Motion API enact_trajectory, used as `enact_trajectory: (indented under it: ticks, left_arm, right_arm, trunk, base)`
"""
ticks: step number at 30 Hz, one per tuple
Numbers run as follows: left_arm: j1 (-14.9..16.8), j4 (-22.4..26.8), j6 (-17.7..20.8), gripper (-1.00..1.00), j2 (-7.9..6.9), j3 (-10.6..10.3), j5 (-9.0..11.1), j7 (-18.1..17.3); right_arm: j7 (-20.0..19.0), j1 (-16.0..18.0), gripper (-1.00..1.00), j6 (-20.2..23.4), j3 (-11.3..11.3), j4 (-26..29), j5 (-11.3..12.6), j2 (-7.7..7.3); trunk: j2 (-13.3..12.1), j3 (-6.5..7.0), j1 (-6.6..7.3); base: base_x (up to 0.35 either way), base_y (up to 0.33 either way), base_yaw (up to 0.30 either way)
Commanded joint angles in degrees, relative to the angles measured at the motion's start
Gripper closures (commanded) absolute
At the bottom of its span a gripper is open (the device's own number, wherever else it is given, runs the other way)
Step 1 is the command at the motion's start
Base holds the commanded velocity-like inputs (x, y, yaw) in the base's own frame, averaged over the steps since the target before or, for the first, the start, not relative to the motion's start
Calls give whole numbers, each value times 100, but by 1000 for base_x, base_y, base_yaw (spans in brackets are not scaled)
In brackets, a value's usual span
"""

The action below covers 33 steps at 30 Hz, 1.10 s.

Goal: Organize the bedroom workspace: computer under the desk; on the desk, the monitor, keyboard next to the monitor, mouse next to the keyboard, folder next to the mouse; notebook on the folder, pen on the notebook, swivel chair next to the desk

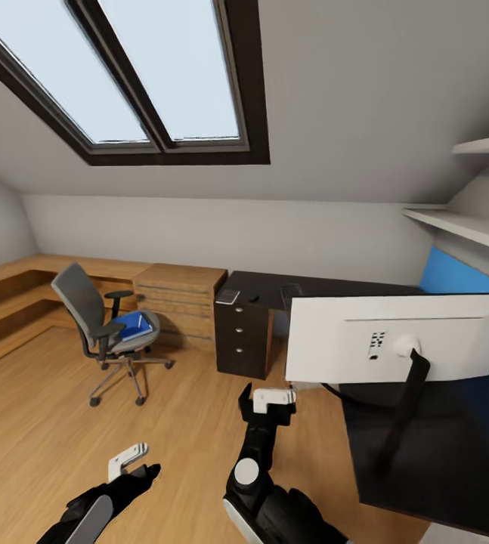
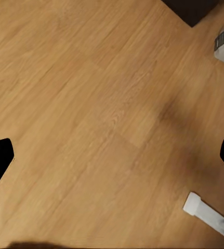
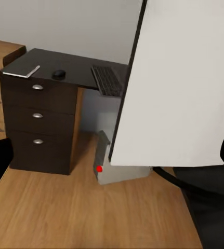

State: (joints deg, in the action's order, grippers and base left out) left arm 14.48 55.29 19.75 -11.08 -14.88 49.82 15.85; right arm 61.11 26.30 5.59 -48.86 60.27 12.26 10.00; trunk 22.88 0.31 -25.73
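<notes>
Head view: monitor (image 1: 335, 340) white back (black stand) on desk (image 1: 456, 461)

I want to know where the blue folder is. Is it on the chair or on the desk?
On the chair. The blue folder lies flat on its grey seat, apart from the black desk.

My left pincer (image 1: 127, 461) hangs low, its jaws parted and empty. My right pincer (image 1: 273, 398) reaches forward, likewise spread.
</notes>
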Motion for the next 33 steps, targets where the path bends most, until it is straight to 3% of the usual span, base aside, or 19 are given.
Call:
enact_trajectory:
  ticks: [1, 14, 26, 33]
  left_arm:
    - [2, 8, -52, -100, -8, -24, 62, 51]
    - [2, -26, -103, -100, -8, -32, 63, 25]
    - [2, -30, -95, -100, -8, -33, 71, 23]
    - [2, -41, -94, -100, -16, -33, 74, 17]
  right_arm:
    - [197, 6, -100, -10, -187, -6, 12, 0]
    - [411, 6, -100, -329, -571, -21, 15, 0]
    - [437, 6, -100, -324, -600, -227, 16, 0]
    - [540, 6, -100, -322, -575, -431, 22, 0]
  trunk:
    - [4, -2, -5]
    - [4, -9, -5]
    - [4, -10, -5]
    - [4, -10, -5]
  base:
    - [271, 234, 0]
    - [315, 87, -10]
    - [291, 169, -2]
    - [75, 81, 0]
